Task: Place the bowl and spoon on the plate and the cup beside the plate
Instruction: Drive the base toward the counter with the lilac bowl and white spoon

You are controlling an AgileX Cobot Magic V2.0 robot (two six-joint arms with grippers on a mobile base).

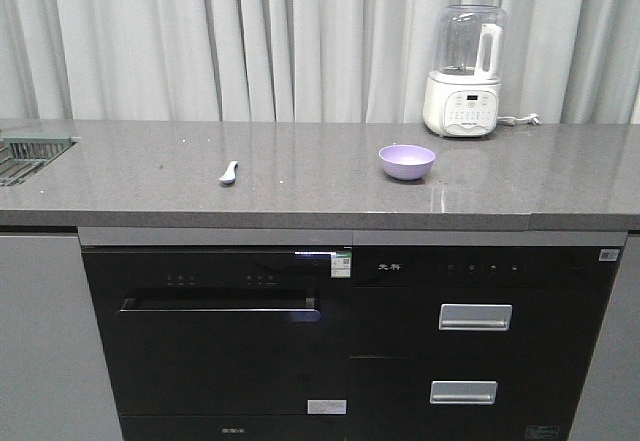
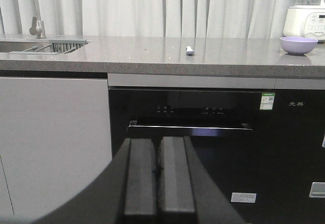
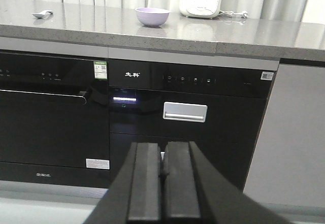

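The sink rack runs off the front view's left edge. In the left wrist view, the white appliance is clipped at the top-right corner (only its base shows), and the spoon is too small to make out its handle.

Grey counter: spoon, bowl, white appliance.

We were in a kitchen: a long grey speckled stone countertop ran above a black glass-fronted built-in appliance and silver-handled drawers, with a sunken metal sink and tap at one end and a white clear-jugged blender.
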